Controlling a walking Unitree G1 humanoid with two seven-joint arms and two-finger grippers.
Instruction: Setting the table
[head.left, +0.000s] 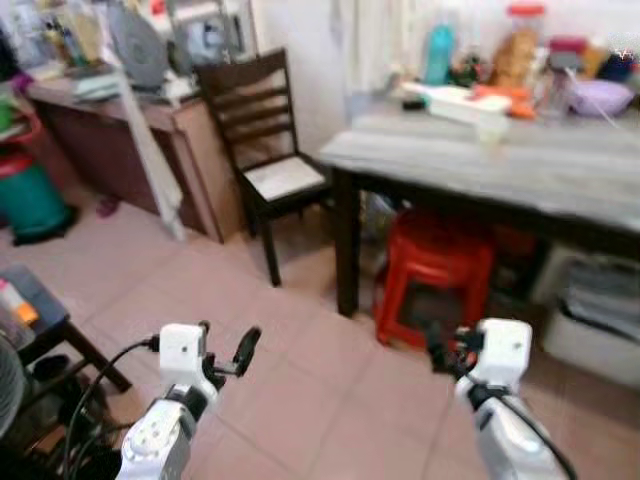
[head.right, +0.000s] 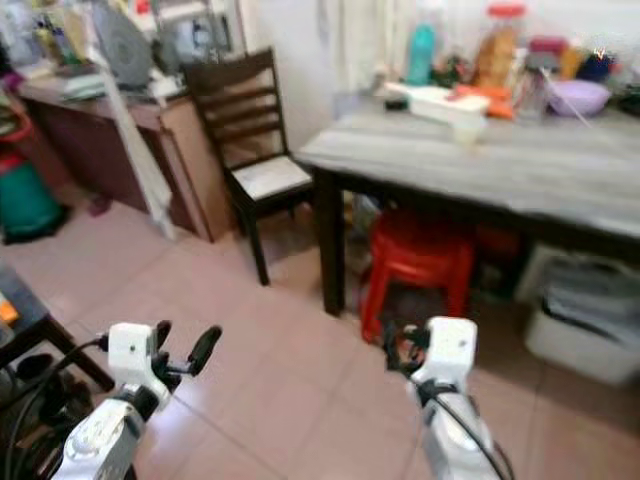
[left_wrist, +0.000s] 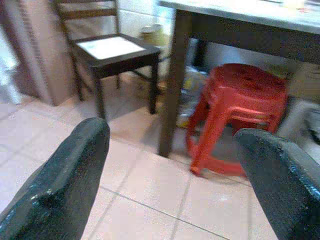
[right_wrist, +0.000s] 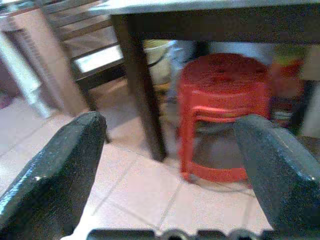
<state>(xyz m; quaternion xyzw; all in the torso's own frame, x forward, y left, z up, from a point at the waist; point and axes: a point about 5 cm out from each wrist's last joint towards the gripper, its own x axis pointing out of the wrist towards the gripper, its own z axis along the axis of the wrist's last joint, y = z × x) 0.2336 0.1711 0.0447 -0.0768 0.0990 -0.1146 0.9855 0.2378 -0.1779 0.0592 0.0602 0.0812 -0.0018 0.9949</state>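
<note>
Both tools, left (head.left: 228, 358) and right (right_wrist: 170, 165), spread and empty, low before the table (head.left: 560, 165) ahead.

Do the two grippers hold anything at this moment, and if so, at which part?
Nothing is held. The left gripper and the right gripper are both open, with the floor, a table leg and the red stool seen between their fingers.

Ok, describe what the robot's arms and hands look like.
Both arms are silver-grey with rounded metal links. Each ends in a white, boxy wrist block, from which two long black fingers extend. The left hand has glossy black paddle-shaped fingers with rounded tips. Black cables loop from the left wrist block. The right hand has a black cable along its forearm and red wiring at the wrist.
</note>
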